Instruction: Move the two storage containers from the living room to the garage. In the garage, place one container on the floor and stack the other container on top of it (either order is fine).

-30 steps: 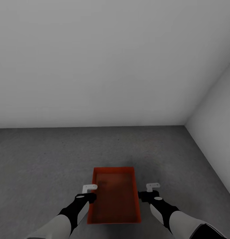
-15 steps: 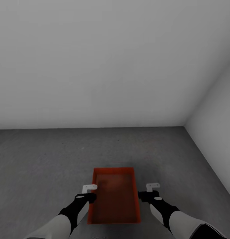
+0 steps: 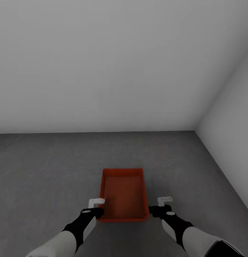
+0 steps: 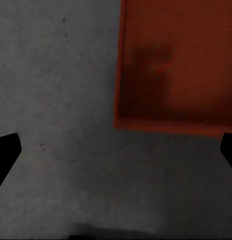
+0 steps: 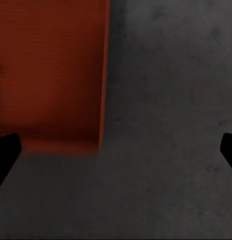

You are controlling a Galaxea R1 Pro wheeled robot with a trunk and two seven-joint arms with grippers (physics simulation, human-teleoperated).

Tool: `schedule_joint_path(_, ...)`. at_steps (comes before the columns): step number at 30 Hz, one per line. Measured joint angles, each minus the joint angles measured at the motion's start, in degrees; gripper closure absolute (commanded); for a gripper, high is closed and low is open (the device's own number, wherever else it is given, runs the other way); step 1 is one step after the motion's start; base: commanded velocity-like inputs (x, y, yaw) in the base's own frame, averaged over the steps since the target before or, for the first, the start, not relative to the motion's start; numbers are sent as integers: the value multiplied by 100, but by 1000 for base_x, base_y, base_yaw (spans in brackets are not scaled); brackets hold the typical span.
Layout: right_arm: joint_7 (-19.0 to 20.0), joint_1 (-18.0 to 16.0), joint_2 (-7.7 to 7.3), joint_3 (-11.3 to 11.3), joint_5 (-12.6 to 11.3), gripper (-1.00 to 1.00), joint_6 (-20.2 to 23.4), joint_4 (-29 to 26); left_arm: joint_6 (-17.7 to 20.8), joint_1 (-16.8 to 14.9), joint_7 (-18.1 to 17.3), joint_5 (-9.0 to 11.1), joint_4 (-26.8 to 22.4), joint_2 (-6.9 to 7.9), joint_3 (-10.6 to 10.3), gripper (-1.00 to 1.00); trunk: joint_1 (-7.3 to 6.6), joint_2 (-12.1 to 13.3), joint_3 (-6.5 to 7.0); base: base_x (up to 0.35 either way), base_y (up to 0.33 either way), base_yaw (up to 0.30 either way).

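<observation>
Grey concrete floor (image 3: pixel 49 171) bears one orange-red container (image 3: pixel 124 194); both jaws spread, empty.

We see the storage container (image 3: pixel 123 194) lying on the floor (image 3: pixel 41 171) at twelve o'clock ahead of us, between our left gripper (image 3: pixel 95 203) at about eleven and our right gripper (image 3: pixel 164 201) at about one, with the wall (image 3: pixel 102 64) beyond and the side wall (image 3: pixel 234 142) at two o'clock.

A dark grey, mottled concrete floor (image 3: pixel 49 167) runs back to a plain pale grey rear wall (image 3: pixel 102 64). A second pale grey side wall (image 3: pixel 234 132) meets it at a corner on the right. Light is soft and even, with no hard shadows.
</observation>
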Motion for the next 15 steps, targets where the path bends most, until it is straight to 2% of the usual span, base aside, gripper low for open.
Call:
schedule_joint_path(6,1,0,7,7,0,-100,0,0,-24,0,3,-8,0,1,-6,-100,-2,0,0,-273,0,0)
schedule_joint_path(15,-2,0,17,2,0,-100,0,0,-40,0,10,-13,0,1,-12,-100,-4,0,26,-33,0,0)
